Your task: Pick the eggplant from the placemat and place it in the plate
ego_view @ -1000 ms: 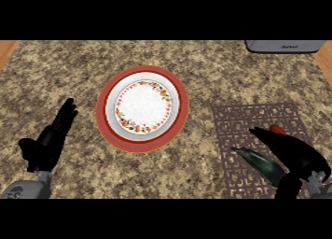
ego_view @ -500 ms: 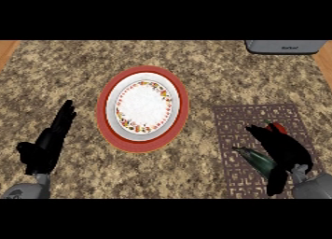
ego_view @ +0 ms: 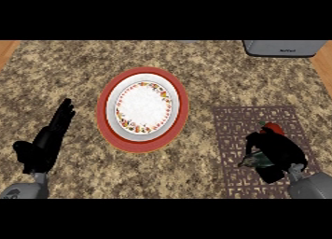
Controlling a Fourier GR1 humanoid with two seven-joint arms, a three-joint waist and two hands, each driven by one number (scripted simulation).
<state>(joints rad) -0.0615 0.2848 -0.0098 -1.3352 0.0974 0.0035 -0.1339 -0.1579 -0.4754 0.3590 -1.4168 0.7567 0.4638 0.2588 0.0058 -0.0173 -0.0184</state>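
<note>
Two hands show: the left hand rests at the left, fingers straight and together. The plate holds nothing. At right, the right hand has closed its fingers round the eggplant, on the placemat; the grasp seems under way. The hand hides most of the eggplant

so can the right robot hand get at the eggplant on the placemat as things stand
Probably yes: the right robot hand is already over the eggplant on the placemat, fingers curled round it, nothing between.
</note>
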